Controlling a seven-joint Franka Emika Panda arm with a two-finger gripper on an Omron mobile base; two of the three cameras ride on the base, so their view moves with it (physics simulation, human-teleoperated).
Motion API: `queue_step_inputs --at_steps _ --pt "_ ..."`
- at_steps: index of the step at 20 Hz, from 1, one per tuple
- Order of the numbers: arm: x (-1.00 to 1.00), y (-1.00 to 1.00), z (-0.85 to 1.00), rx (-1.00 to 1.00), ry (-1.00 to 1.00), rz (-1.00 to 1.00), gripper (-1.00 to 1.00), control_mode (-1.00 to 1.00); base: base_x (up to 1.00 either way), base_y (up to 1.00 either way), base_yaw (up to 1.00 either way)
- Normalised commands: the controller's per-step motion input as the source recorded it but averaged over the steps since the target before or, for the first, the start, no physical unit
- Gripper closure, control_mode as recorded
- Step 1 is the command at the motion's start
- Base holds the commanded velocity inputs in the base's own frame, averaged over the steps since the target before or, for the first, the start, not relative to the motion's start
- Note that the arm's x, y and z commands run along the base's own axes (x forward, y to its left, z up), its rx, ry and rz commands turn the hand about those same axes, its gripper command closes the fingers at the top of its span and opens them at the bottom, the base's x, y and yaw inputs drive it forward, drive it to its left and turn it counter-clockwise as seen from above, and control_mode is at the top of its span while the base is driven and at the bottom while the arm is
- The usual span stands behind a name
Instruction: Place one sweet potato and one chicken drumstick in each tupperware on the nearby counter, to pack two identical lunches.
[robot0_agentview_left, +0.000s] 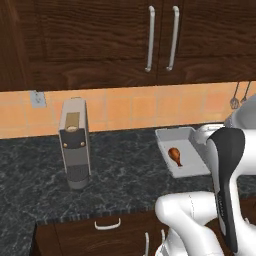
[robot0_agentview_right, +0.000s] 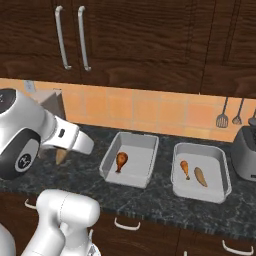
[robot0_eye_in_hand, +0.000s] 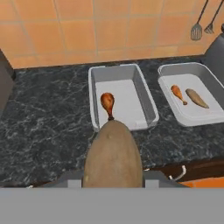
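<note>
Tool: the tool (robot0_eye_in_hand: 113, 186) is clenching a sweet potato (robot0_eye_in_hand: 113, 155), which is bulging up between the jaws in the hand view; in the right base view its pointed tip (robot0_agentview_right: 60, 156) is hanging below the white hand over the left stretch of the worktop (robot0_agentview_right: 165, 200).

Aim: the hand is looking toward the left tupperware (robot0_eye_in_hand: 144, 98), so I judge it is carrying the sweet potato there, since that tub is lacking one.

Left tupperware: it is sitting in the middle of the worktop and holding one chicken drumstick (robot0_eye_in_hand: 107, 103), lying with its bone end toward the front of the worktop.

Right tupperware: the right tupperware (robot0_eye_in_hand: 168, 89) is sitting just beside the first, apart from it, and holding a second drumstick (robot0_eye_in_hand: 177, 94) and a second sweet potato (robot0_eye_in_hand: 196, 98) side by side; this lunch is looking complete.

Materials and shapes: both tubs are looking pale grey-white, shallow and rectangular with rounded corners and raised rims; the worktop is showing dark marbled stone; the held sweet potato is appearing dull tan, smooth and tapering; the drumsticks are glossy orange-brown with thin shanks.

Surroundings: a tall grey coffee machine (robot0_agentview_left: 74, 145) is standing far left, a toaster (robot0_agentview_right: 245, 152) far right, against an orange tiled wall (robot0_agentview_right: 150, 107).
</note>
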Motion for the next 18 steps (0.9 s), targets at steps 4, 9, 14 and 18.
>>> queue_step_inputs --at_steps 4,9,14,18 --pt "0.47 -0.31 -0.73 0.00 0.04 0.11 1.00 -1.00 0.00 0.00 0.00" --pt "1.00 -0.07 -0.75 0.00 0.03 0.14 1.00 -1.00 0.00 0.00 0.00" --pt "0.91 -0.29 -0.45 0.00 0.14 0.04 1.00 -1.00 0.00 0.00 0.00" --pt "0.59 -0.40 -0.21 0.00 0.12 -0.01 1.00 -1.00 0.00 0.00 0.00"
